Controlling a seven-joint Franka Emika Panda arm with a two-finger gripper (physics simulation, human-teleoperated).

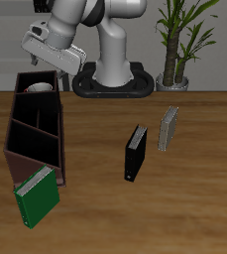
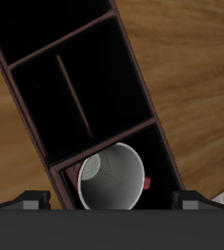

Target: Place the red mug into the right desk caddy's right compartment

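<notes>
The red mug point(image 1: 41, 87) stands upright in the small end section point(image 1: 26, 79) of the right desk caddy point(image 1: 34, 139), the end nearest the robot's base. In the wrist view the mug point(image 2: 112, 179) shows its grey-white inside and a little of its red outside, inside the squarish compartment point(image 2: 162, 161) of the dark brown caddy point(image 2: 74, 88). My gripper point(image 1: 59, 65) hangs just above the mug. Its fingers point(image 2: 25, 201) stand wide apart, clear of the mug on both sides, so the gripper point(image 2: 112, 201) is open and holds nothing.
A green book point(image 1: 36, 195) stands by the caddy's end nearest the table's front edge. A black book point(image 1: 135, 154) and a grey-white book point(image 1: 169, 128) stand upright mid-table. A potted plant point(image 1: 174, 50) and the robot's base point(image 1: 113, 79) are at the back.
</notes>
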